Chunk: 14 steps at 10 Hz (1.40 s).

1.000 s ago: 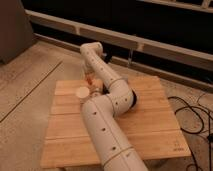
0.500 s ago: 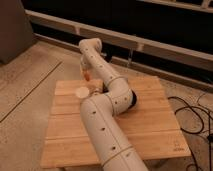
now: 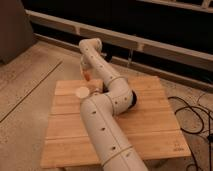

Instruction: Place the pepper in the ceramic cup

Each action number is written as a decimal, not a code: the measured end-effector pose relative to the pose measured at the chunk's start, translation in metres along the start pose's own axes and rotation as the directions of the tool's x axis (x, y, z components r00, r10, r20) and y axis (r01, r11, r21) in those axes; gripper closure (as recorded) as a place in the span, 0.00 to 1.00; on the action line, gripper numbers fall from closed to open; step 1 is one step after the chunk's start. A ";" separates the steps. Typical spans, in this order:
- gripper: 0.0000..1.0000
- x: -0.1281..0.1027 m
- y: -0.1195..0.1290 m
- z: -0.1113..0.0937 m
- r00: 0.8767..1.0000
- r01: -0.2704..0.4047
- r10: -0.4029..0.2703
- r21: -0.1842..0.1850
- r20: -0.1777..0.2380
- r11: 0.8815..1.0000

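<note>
- My gripper (image 3: 86, 71) hangs from the bent wrist over the far left part of the table. Its fingers are pressed together on the pepper (image 3: 88, 77), a small red-orange spot at their tips (the fingers themselves are hard to make out).
- The pepper is held off the boards, above and just beyond the ceramic cup (image 3: 81, 92), not inside it.
- The cup, round and cream, stands upright near the table's far left corner, just beside my arm (image 3: 107, 125).
- The table (image 3: 150, 132) is made of pale wooden planks running crosswise, with a small dark mark by its near right corner.
- My arm lies slantwise across it from the near edge to the far one and covers much of the middle planks.
- A dark rounded thing (image 3: 133, 99) peeps out from behind my elbow; I cannot tell what it is.
- The floor (image 3: 25, 95) is speckled grey on every side of the table.
- Beyond the far edge a pale rail (image 3: 160, 47) runs along a dark wall.
- Black cables (image 3: 192, 117) loop on the floor near the table's right edge.
- Bare planks show on the right of my arm and at the near left. The cup sits close to both the far edge and the left edge.
</note>
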 end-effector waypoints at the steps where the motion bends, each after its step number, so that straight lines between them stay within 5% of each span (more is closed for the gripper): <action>1: 0.85 0.008 -0.009 0.000 1.000 -0.012 0.012 0.017 -0.022 1.000; 4: 0.85 0.019 -0.007 -0.001 0.997 -0.007 0.010 0.033 -0.075 0.999; 9: 0.85 0.025 0.048 0.001 0.991 0.015 -0.026 -0.079 -0.129 0.997; 14: 0.85 0.019 0.069 -0.023 0.987 0.068 -0.079 -0.082 -0.137 0.994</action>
